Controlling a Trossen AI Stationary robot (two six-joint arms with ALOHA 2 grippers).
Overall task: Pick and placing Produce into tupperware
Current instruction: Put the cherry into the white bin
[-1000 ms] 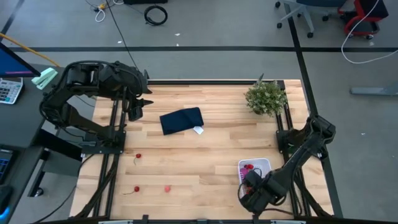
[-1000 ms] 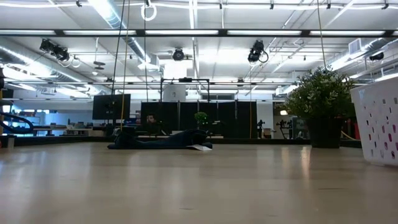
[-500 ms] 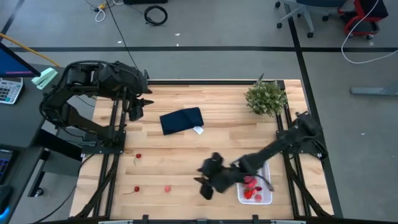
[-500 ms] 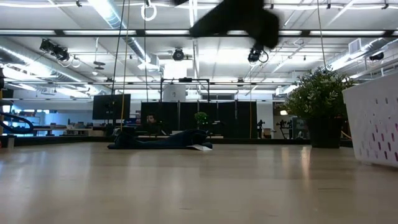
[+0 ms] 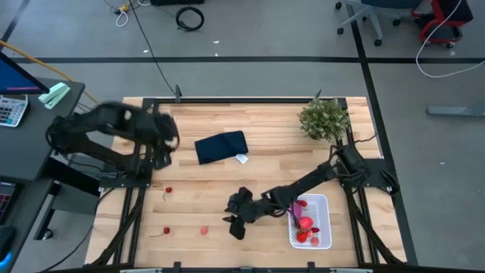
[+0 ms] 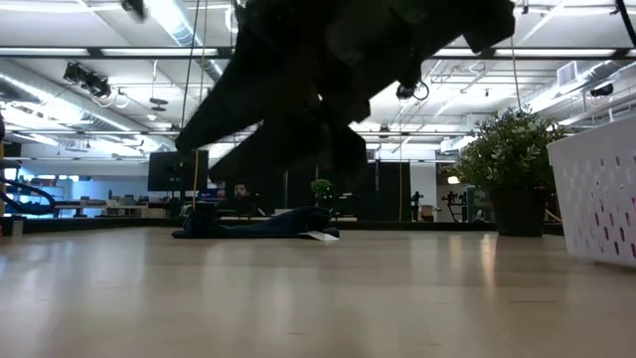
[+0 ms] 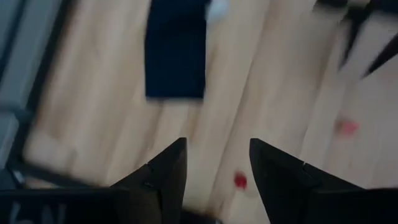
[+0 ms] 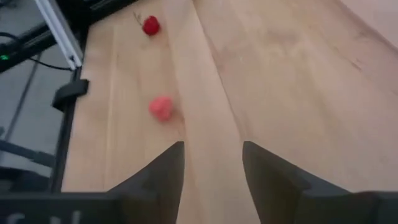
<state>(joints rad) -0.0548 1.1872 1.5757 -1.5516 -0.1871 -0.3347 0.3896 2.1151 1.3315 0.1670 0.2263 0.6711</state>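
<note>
Right jaws [image 5: 236, 220] spread, empty, above surface [image 5: 258, 171]; pink berry [image 8: 161, 107] ahead. Left jaws [image 7: 214, 186] spread, cloth [image 7: 176, 53] ahead.

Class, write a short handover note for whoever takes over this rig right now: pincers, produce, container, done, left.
Right pincer: open, empty, out over mid-table, facing the loose pieces.
Left pincer: open, empty, at the table's far left edge.
Tupperware: near right corner, several red pieces inside.
Left on the table: pink piece, two small red pieces at near left.
Next: probably the pink piece.
</note>
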